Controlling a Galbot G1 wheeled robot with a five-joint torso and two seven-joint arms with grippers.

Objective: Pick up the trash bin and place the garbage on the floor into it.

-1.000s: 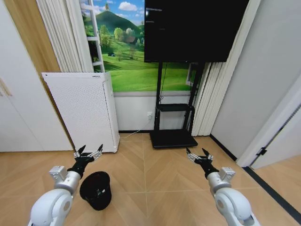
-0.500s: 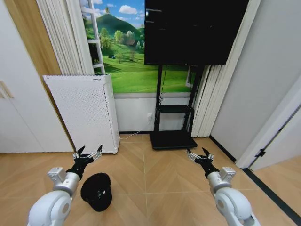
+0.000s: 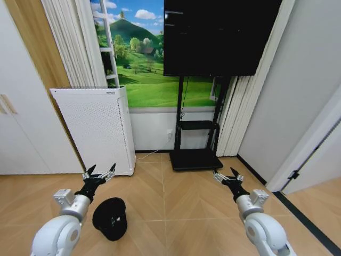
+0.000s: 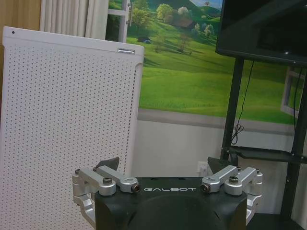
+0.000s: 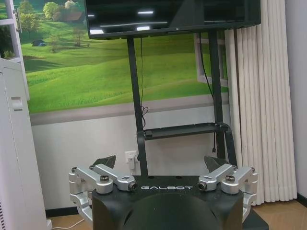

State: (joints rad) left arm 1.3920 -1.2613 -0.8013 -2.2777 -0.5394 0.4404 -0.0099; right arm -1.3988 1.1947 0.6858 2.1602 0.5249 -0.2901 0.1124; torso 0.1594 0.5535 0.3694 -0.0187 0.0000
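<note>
While both arms are held out low ahead of the robot, nothing is gripped by either one. The left gripper [image 3: 99,174] is seen w/ fingers spread wide & empty, raised above the wooden floor [image 3: 176,197] just in front of the white perforated appliance [image 3: 96,128]; in the left wrist view the same gripper [image 4: 163,165] is shown w/ its dark fingertips [image 4: 109,163] well apart, pointed at the wall between the appliance & the TV stand. The right gripper [image 3: 228,176] is likewise released & empty, held over bare floor on the robot's right, near the black TV stand [image 3: 194,144]; in the right wrist view its tips [image 5: 104,161] are seen parted, w/ the stand's shelf [image 5: 182,130] & the screen [image 5: 168,14] straight ahead. The trash bin [image 3: 110,218] is found on the floor close to the robot, just beside & below the left forearm, apart from the left gripper's fingers; it is seen from above, dark mouth facing up toward the head cam, & a small pale mark shows inside, too small to ID. A green landscape mural [image 3: 144,64] is seen on the back wall behind the stand, w/ pale curtains [image 3: 72,42] to its left.
</note>
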